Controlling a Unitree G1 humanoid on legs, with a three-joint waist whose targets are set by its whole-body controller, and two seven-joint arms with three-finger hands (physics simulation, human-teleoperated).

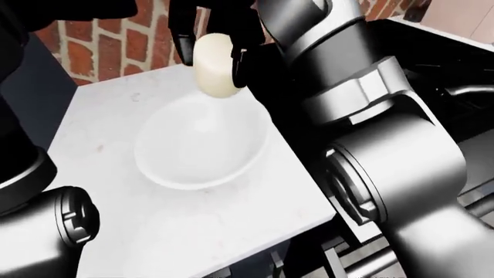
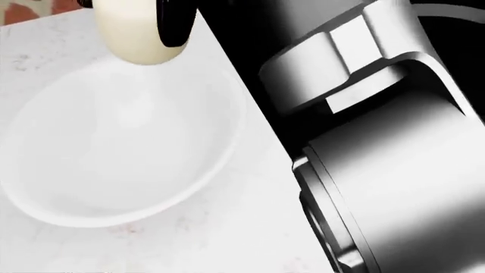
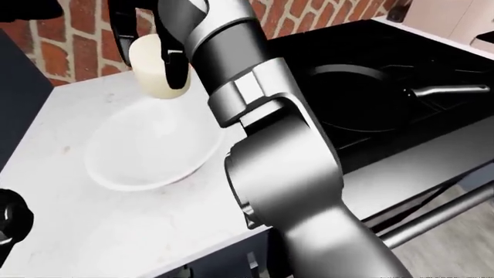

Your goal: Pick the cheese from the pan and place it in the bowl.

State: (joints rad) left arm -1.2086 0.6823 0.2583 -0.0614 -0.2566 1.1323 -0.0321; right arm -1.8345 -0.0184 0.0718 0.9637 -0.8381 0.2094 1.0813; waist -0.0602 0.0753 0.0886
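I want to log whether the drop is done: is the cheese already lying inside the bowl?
No: the cheese is gripped in the right hand, held above the far rim of the bowl.

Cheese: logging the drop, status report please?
Right robot hand shut on cheese, held above the bowl's top rim. Bowl empty. Pan empty on stove. Left robot hand not visible. Nothing in the way.
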